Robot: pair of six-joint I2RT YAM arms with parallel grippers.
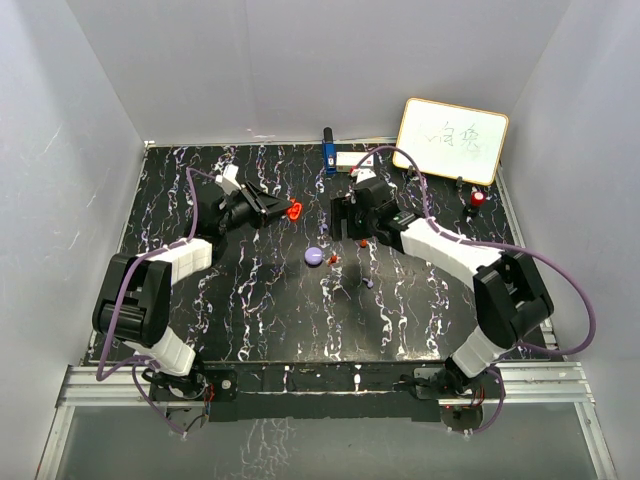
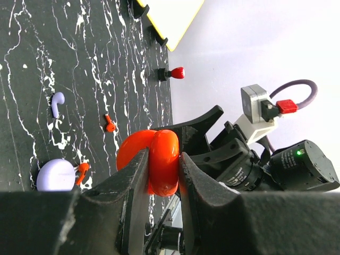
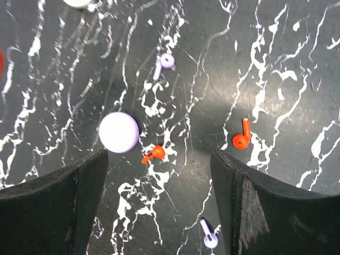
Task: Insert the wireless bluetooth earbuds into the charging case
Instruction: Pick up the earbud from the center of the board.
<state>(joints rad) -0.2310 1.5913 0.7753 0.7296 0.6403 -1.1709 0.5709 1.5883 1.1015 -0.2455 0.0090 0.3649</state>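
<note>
My left gripper is shut on an orange-red charging case, held above the table with its lid apart from its base; it also shows in the top view. My right gripper hangs open over the table, with nothing between its fingers. Below it lie a closed purple case, two red earbuds and two purple earbuds. In the top view the right gripper sits just right of the red case, with the purple case in front of it.
A whiteboard leans at the back right, with a red-capped object beside it. A blue item and a white block lie at the back edge. White walls enclose the black marbled table.
</note>
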